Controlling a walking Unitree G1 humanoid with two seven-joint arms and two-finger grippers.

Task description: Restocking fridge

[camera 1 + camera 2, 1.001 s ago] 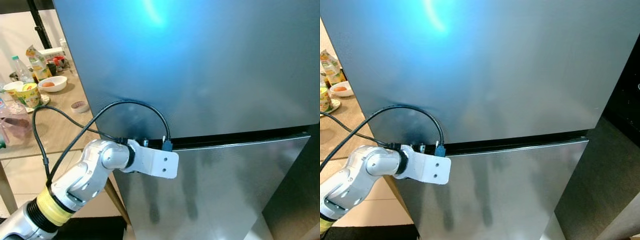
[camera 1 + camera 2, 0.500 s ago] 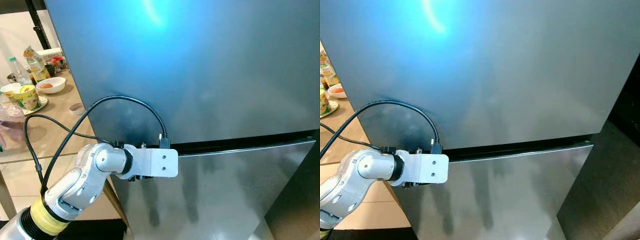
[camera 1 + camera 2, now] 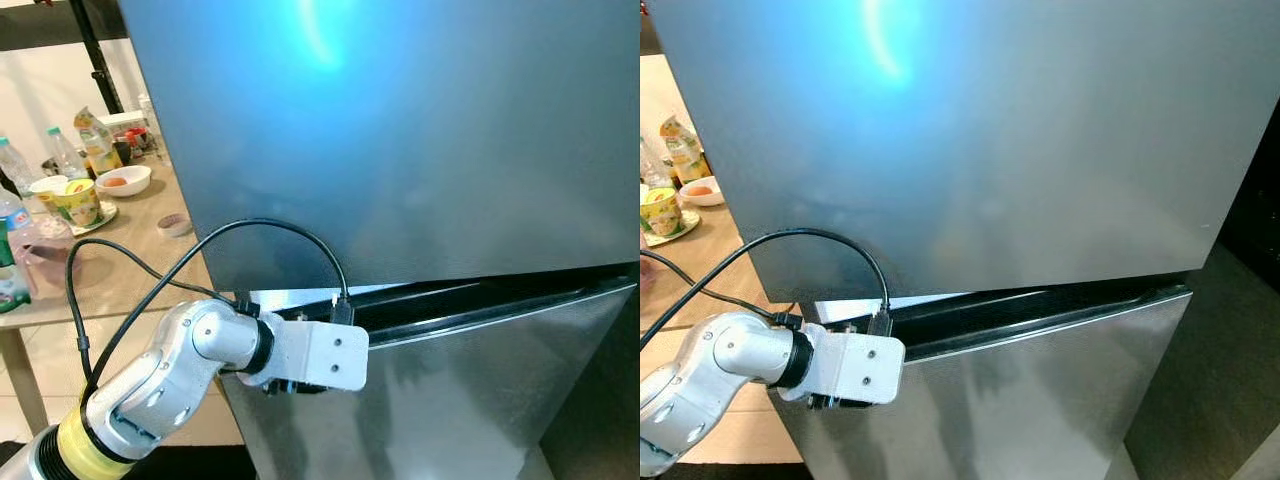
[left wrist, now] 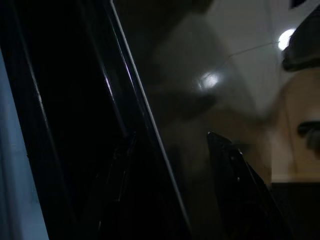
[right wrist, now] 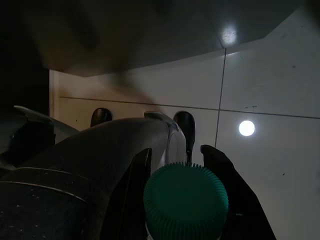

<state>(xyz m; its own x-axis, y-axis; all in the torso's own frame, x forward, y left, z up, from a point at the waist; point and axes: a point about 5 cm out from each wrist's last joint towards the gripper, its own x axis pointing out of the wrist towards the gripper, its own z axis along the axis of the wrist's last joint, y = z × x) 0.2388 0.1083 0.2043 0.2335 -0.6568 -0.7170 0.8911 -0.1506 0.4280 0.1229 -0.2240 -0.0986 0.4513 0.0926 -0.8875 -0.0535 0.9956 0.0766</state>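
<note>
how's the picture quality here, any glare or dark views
Both eye views: sharp, with a blue-white glare patch high on the fridge's upper door. Left wrist view: very dark, gripper at the door's edge. Right wrist view: dim, floor-tile light reflection, green bottle cap between the fingers.

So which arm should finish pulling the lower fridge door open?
Left, probably. The left gripper is already at the lower door edge, which stands ajar; the right gripper is shut on a green-capped bottle.

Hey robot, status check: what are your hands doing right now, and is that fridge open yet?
Left gripper hooked at lower fridge door, door cracked open. Right gripper holding green-capped bottle. Nothing in the way.
</note>
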